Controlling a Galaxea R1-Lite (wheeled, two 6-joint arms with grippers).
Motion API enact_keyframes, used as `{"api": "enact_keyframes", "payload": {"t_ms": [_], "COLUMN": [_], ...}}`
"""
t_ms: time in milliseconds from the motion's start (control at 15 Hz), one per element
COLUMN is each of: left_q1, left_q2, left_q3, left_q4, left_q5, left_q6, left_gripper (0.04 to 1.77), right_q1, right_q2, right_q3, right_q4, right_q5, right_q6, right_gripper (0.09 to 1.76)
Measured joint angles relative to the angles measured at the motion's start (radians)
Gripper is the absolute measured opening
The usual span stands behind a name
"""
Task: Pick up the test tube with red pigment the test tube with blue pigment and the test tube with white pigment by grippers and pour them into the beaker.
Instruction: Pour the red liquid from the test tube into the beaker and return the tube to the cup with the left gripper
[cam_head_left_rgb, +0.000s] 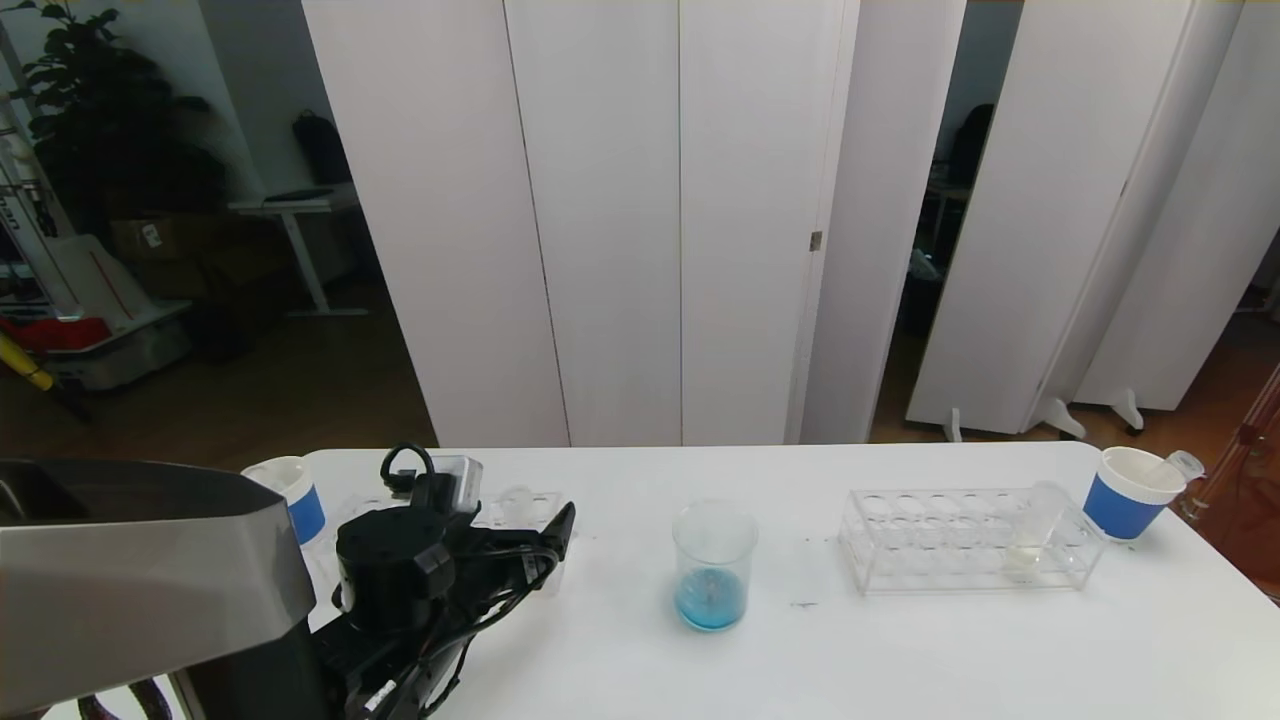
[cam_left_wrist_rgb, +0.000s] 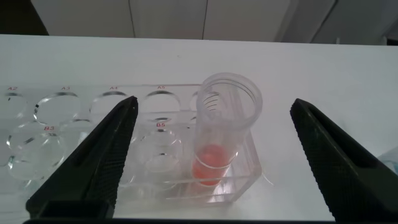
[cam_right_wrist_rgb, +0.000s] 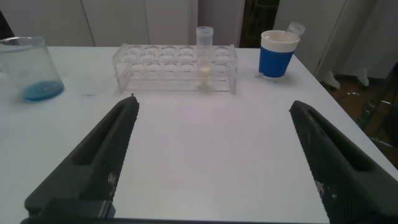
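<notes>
Left gripper (cam_left_wrist_rgb: 211, 162) hung wide open around a red-filled tube (cam_left_wrist_rgb: 219, 134) in its rack (cam_left_wrist_rgb: 74, 124); right gripper (cam_right_wrist_rgb: 211, 155) was open, empty

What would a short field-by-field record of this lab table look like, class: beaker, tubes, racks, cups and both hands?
beaker: centre of table, blue liquid at bottom
red tube: upright in end hole of left rack
white tube: upright in right rack
empty tube: leaning in right blue cup
left blue cup: behind left arm
left hand: open, fingers either side of red tube, not touching
right hand: open, over bare table, short of right rack
</notes>
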Motion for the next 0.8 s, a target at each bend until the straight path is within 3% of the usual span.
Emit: {"api": "enact_keyframes", "payload": {"t_ms": [800], "left_q1": [0.012], "left_q2": [0.038], "left_q3": [-0.043], "left_q4": [0.0], "left_q5": [0.028], "left_q6": [0.001], "left_gripper": [1.75], "right_q1": [0.0], "right_q2": [0.0], "right_q3": [0.0], "right_q4": [0.0], "right_q5": [0.0], "right_q6": [0.0], "right_gripper": [1.74]}}
